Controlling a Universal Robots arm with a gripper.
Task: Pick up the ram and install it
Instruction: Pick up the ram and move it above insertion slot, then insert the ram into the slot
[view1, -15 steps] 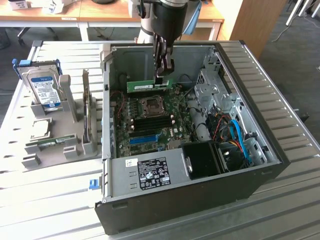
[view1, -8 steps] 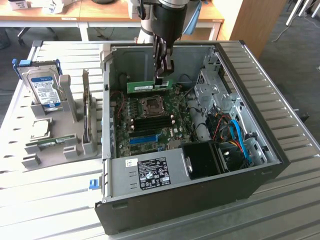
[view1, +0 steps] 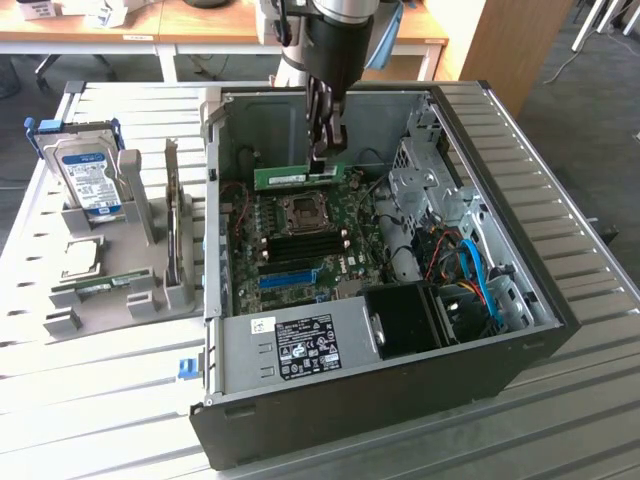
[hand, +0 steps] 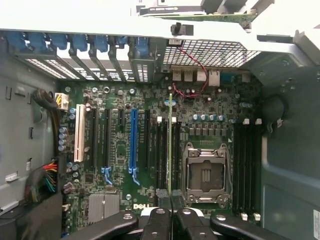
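The ram (view1: 300, 177) is gripped near one end by the almost closed fingers (view1: 325, 140), inside the open computer case (view1: 330, 410). It is held on edge, its long axis parallel to the memory slots (hand: 161, 150) directly below. The case is carried mid-bench on the slatted bench (view1: 570, 420).

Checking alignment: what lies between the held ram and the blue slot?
In the wrist view, empty black slots lie between the ram and the blue slot.
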